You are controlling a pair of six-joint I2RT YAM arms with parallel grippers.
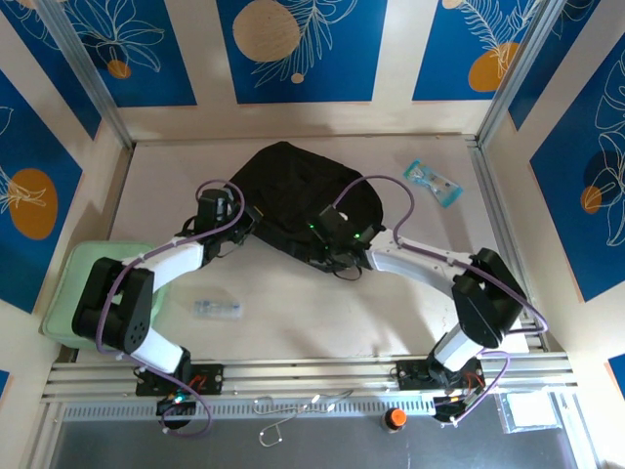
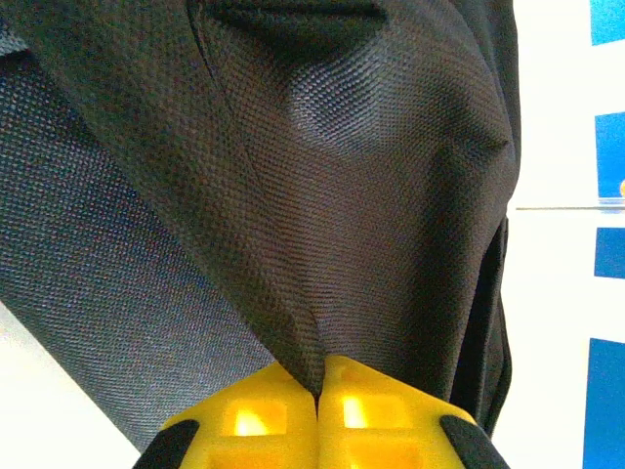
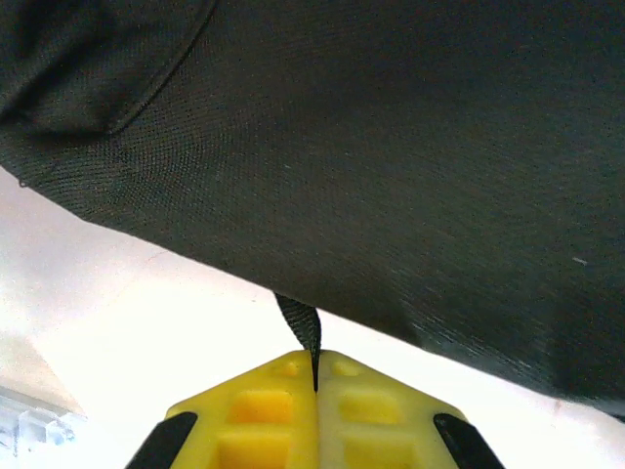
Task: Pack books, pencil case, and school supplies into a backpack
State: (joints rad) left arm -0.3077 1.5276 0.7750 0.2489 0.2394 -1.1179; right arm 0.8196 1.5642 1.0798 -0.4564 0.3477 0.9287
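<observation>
The black backpack (image 1: 293, 191) lies in the middle of the table toward the back. My left gripper (image 1: 223, 217) is at its left edge, and its yellow fingers (image 2: 264, 415) are shut on a pinched fold of the backpack's fabric (image 2: 322, 195). At the bag's near right edge, my right gripper (image 1: 337, 244) is shut on a thin black webbing strap (image 3: 301, 327) hanging from the backpack (image 3: 391, 147). The books are hidden or out of view.
A mint green plastic bin (image 1: 83, 283) sits at the table's left edge behind the left arm. A small clear packet (image 1: 217, 309) lies near the front, and a blue-and-white packet (image 1: 432, 183) lies at the back right.
</observation>
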